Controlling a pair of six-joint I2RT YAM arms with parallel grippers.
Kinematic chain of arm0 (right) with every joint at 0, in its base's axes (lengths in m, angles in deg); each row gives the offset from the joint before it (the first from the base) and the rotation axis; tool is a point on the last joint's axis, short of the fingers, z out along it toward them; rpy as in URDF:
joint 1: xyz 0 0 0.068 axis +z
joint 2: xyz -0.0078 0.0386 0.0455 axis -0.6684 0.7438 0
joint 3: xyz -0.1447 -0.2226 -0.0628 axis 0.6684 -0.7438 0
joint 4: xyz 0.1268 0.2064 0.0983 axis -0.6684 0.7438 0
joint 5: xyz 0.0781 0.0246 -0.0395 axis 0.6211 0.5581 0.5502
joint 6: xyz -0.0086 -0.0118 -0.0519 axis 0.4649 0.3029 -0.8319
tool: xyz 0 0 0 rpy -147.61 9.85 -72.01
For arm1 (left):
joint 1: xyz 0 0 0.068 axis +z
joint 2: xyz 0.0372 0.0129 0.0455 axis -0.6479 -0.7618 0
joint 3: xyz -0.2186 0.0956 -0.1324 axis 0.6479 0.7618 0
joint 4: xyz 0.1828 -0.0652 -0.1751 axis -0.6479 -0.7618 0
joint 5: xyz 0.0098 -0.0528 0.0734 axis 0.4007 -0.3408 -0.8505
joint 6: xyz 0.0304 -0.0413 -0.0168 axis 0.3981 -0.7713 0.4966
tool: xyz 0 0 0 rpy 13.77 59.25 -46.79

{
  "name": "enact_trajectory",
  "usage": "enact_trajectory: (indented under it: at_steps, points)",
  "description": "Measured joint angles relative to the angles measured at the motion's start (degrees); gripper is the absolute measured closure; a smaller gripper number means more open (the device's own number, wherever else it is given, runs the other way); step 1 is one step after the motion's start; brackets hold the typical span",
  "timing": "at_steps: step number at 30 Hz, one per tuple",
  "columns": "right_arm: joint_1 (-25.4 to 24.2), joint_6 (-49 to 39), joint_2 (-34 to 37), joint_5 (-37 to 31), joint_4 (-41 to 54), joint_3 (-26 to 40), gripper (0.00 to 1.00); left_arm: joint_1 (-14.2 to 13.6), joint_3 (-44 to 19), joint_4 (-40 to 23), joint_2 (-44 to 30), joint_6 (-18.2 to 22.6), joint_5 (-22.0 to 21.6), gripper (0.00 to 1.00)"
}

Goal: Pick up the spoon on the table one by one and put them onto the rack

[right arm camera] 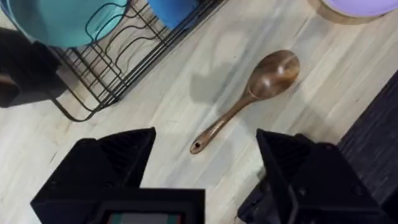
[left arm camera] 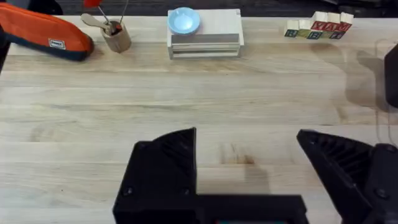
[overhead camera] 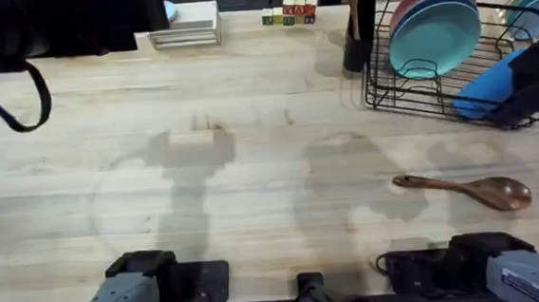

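Right gripper (right arm camera: pixel 205 158) hangs spread wide and empty just short of the 1 glossy dark reddish-brown wooden spoon (right arm camera: pixel 249 99), untouched on the pale wooden table (right arm camera: pixel 186 93), the black wire rack (right arm camera: pixel 118 68) beyond awaiting it.

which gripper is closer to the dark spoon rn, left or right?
Right. The right gripper hovers open just off the spoon handle's end, near the rack. The left gripper, also open, sits over bare table far across.

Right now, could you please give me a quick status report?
Both end effectors open, empty: left, right. Spoon flat on table, near the rack. Nothing in the way.
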Motion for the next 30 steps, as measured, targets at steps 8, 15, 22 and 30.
enact_trajectory:
  at_steps: [8,15,22,30]
  points:
    - [-1.63,0.53,0.00,-1.92,-0.34,0.00,0.005,0.00,0.00,0.26,-0.01,0.00,0.00,0.008]
    - [-7.79,0.70,0.00,-2.10,-3.17,-0.68,0.005,0.00,0.00,0.80,-0.02,0.00,0.00,0.007]
    - [-11.37,1.16,1.00,-0.52,-7.36,-5.07,0.005,0.00,0.00,1.57,0.00,0.00,0.00,0.007]
    - [-11.52,2.08,4.52,2.34,-13.83,-12.75,0.005,0.00,0.00,1.99,0.00,0.00,0.00,0.007]
